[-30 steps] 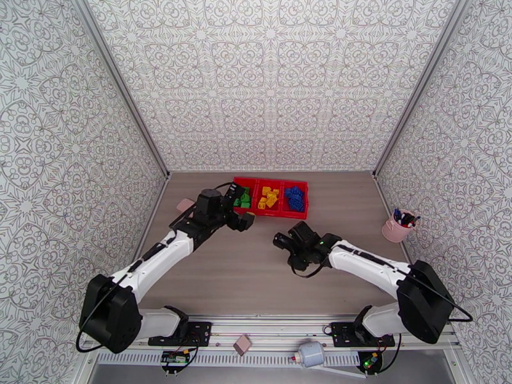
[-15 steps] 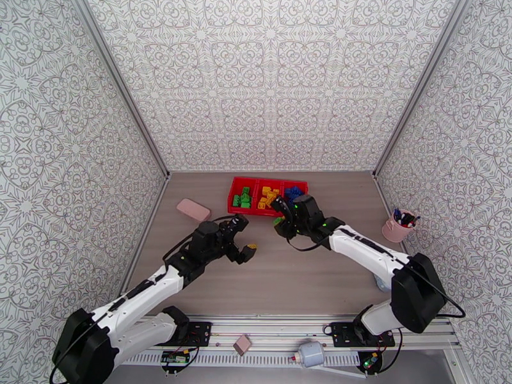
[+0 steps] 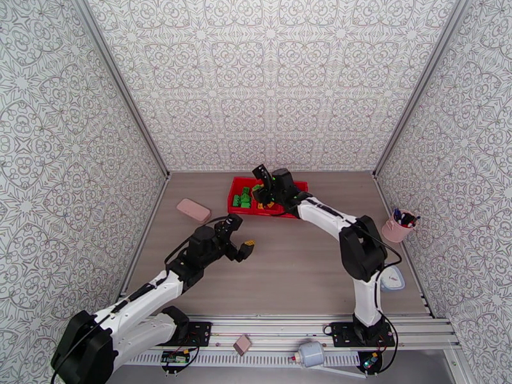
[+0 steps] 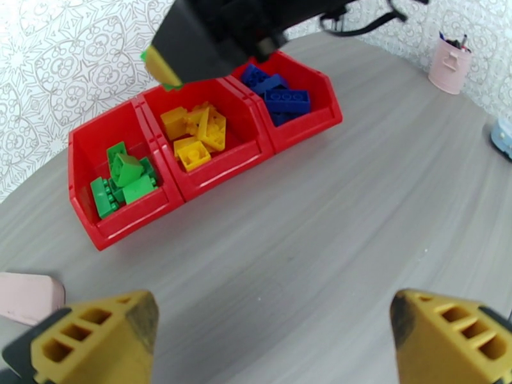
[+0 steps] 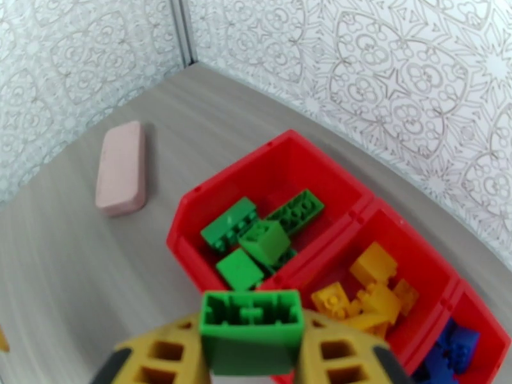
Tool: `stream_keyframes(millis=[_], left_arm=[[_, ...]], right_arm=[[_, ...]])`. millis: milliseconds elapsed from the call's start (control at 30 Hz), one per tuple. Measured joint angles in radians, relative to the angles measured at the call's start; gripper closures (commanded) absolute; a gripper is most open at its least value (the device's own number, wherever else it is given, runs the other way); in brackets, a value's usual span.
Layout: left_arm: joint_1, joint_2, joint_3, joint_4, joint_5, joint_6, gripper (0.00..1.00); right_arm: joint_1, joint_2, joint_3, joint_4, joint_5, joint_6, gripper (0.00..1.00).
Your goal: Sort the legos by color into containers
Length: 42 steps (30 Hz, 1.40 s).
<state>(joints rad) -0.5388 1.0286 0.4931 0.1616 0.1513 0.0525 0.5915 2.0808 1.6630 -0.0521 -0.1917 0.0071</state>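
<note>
Nearest me, the left claw (image 3: 242,238) hangs wide open and empty over the counter (image 3: 307,270). Farther back, the right claw (image 3: 261,180) pinches a green lego (image 5: 251,329) above the red bins (image 5: 192,235), whose bricks (image 5: 256,241) lie grouped green, yellow, blue.

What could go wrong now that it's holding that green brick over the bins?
The right gripper holds the green brick seemingly near the wall between the green-brick bin and the yellow-brick bin; dropped here, it might land with the yellows or bounce off a rim. The green pile is uneven, so it could also roll out.
</note>
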Motion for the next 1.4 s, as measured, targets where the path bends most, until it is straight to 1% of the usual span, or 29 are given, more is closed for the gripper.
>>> stream_keyframes(millis=[133,333,500,667,700,800,900,967,1133,1200,1400], left_arm=[[0.017,0.002,-0.02,0.029,-0.009,-0.018,0.0],[0.034,0.016,-0.034,0.053,-0.021,-0.027,0.0],[0.045,0.023,-0.038,0.068,-0.027,-0.027,0.0],[0.056,0.024,-0.039,0.068,-0.027,-0.026,0.0],[0.06,0.024,-0.039,0.068,-0.027,-0.026,0.0],[0.072,0.023,-0.039,0.067,-0.026,-0.023,0.0],[0.089,0.015,-0.039,0.064,-0.027,-0.022,0.0],[0.108,0.006,-0.039,0.063,-0.03,-0.022,0.0],[0.166,-0.019,-0.037,0.055,-0.054,-0.013,0.0],[0.184,-0.028,-0.037,0.051,-0.072,-0.007,0.0],[0.235,-0.036,-0.037,0.052,-0.143,0.0,0.0]], right_arm=[[0.0,0.13,0.139,-0.006,0.01,0.043,0.8],[0.0,0.318,0.389,-0.095,0.024,0.079,0.78],[-0.002,0.43,0.553,-0.177,0.024,0.094,0.76],[-0.003,0.503,0.681,-0.246,0.023,0.099,0.67],[-0.003,0.504,0.691,-0.258,0.023,0.1,0.63],[-0.002,0.503,0.705,-0.27,0.024,0.101,0.45],[-0.003,0.489,0.692,-0.271,0.035,0.091,0.32],[-0.003,0.457,0.648,-0.27,0.045,0.081,0.25],[-0.003,0.306,0.459,-0.215,0.062,0.066,0.09],[-0.004,0.223,0.353,-0.157,0.065,0.061,0.06],[-0.018,-0.056,-0.011,0.055,0.067,0.057,0.02]])
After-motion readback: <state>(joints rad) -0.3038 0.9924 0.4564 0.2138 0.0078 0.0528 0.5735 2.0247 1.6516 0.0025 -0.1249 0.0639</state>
